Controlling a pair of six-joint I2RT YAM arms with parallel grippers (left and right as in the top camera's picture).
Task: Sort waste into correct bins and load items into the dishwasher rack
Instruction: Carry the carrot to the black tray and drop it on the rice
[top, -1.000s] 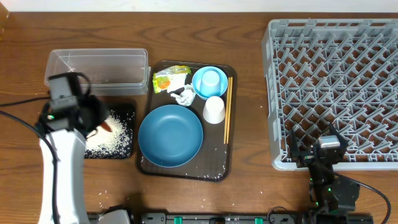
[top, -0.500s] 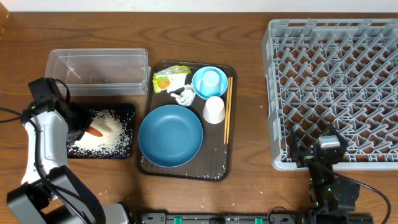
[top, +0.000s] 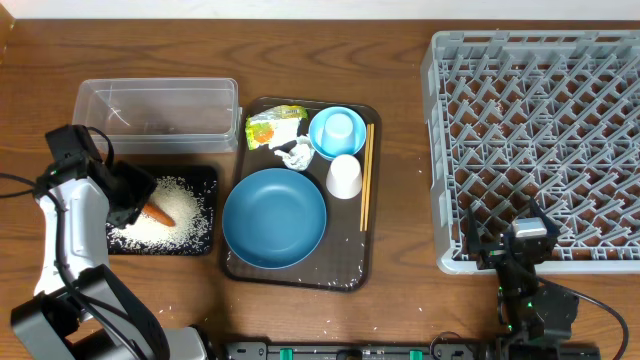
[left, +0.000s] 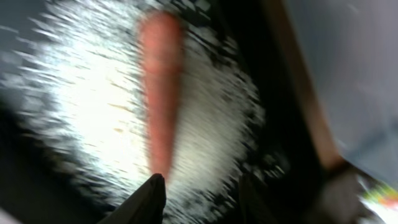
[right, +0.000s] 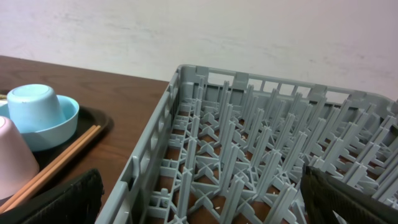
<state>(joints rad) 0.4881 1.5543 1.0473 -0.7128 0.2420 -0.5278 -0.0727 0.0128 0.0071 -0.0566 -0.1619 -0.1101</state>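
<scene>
The small orange carrot (top: 158, 213) lies on white rice (top: 185, 222) in the black tray (top: 204, 177). My left gripper (top: 134, 199) is open and empty just left of it. The blurred left wrist view shows the carrot (left: 160, 93) on the rice (left: 81, 106) beyond my open fingers (left: 202, 194). The clear tub (top: 158, 110) stands behind the tray. The dark-blue plate (top: 274, 217), light-blue bowl (top: 337, 131), white cup (top: 344, 177), chopsticks (top: 366, 175), tissue (top: 297, 153) and wrapper (top: 273, 127) rest on the brown serving tray (top: 300, 280). My right gripper (top: 521, 240) is open at the front edge of the grey rack (top: 540, 130).
The right wrist view shows my open right gripper (right: 205, 205) over the rack (right: 261, 143), with the bowl (right: 37, 115), cup (right: 12, 162) and chopsticks (right: 56, 158) at the left. Loose rice grains lie on the serving tray and on the table near it.
My left arm has come down over the left part of the black tray. The carrot, earlier at the fingertips, now lies free on the rice. The right arm has not moved.
</scene>
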